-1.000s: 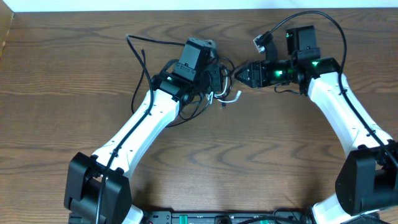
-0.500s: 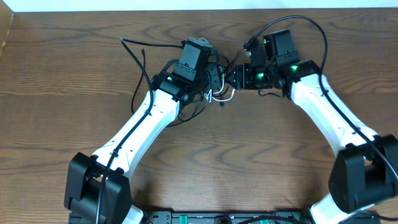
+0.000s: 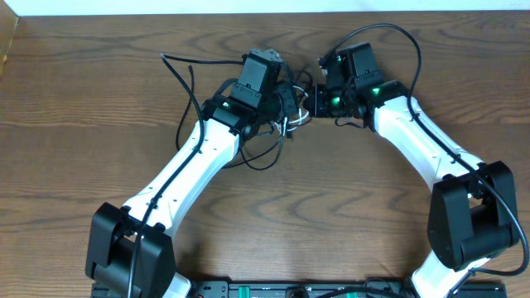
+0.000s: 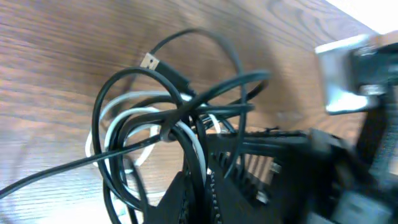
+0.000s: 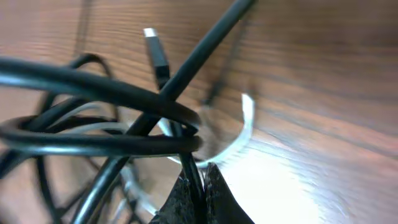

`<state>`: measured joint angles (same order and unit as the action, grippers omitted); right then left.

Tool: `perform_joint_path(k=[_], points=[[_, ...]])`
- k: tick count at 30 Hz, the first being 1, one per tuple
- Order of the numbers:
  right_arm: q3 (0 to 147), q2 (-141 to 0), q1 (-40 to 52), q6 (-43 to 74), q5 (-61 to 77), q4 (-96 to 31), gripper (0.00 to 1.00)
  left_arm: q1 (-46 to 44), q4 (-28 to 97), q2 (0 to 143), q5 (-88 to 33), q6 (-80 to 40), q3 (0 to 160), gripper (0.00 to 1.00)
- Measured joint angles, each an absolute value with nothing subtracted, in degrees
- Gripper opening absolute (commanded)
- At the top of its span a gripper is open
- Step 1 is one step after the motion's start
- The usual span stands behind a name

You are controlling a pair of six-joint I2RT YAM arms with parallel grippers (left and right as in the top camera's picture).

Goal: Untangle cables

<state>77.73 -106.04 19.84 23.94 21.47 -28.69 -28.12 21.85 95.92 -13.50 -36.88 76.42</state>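
The cables lie in one knot (image 3: 289, 118) between the two grippers at the back middle of the table. The black cable (image 4: 180, 87) coils in several loops, its small plug (image 4: 149, 61) pointing away. The white cable (image 4: 124, 118) is wound inside those loops. My left gripper (image 4: 202, 196) is shut on a black strand and a white strand together. My right gripper (image 5: 199, 180) is shut on a thin black strand just below the crossing loops (image 5: 93, 84). A white end (image 5: 245, 124) curls beside it. From above, the left gripper (image 3: 287, 101) and right gripper (image 3: 308, 101) almost touch.
A long black loop (image 3: 178, 74) trails left of the knot, and another (image 3: 261, 161) sags toward the front. The right arm's own thick wire (image 3: 397, 33) arches near the table's back edge (image 3: 265, 12).
My right gripper has swung left into the knot and shut on a black strand. The left arm has held still with its grip. The white end by the knot has been drawn in.
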Motion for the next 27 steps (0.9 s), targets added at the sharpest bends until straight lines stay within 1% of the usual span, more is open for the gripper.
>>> perform_joint_path(k=[4,9,14,20,21,22,23,24,25,26,27], points=[[77.73,-106.04,19.4,24.88,17.17,-32.38,0.01,-26.7,21.91,94.89,-16.36,-37.3,76.42,0.07],[77.73,-106.13,16.78,25.23,15.14,-34.92,0.01,-20.99,22.98,86.74,-19.11,-37.5,76.4,0.07],[77.84,-106.13,14.26,22.35,17.98,-36.16,0.01,-16.01,25.21,79.44,-20.86,-37.5,76.4,0.07],[77.89,-106.13,12.71,16.93,20.73,-43.79,0.01,-10.13,27.31,78.13,-22.41,-37.45,76.4,0.07],[77.91,-106.13,12.34,16.23,20.71,-45.6,0.05,-9.58,27.33,78.13,-22.87,-37.45,76.4,0.07],[77.91,-106.13,12.05,15.66,20.58,-47.05,0.13,-9.37,27.27,78.13,-23.31,-37.45,76.4,0.08],[77.89,-106.13,11.66,14.81,20.47,-48.03,0.24,-9.26,27.22,78.13,-23.62,-37.45,76.4,0.07],[77.87,-106.15,11.14,13.63,20.1,-48.84,0.39,-9.15,27.16,78.13,-23.7,-37.43,76.4,0.07],[77.87,-106.17,10.5,12.27,19.94,-49.36,0.5,-9.02,27.0,78.13,-23.68,-37.3,76.4,0.08],[77.87,-106.19,9.98,10.81,20.05,-49.54,0.68,-8.8,26.94,78.11,-23.73,-37.23,76.4,0.07],[77.89,-106.24,9.43,8.99,20.45,-49.82,0.79,-8.64,26.94,78.11,-23.73,-37.15,76.4,0.07]])
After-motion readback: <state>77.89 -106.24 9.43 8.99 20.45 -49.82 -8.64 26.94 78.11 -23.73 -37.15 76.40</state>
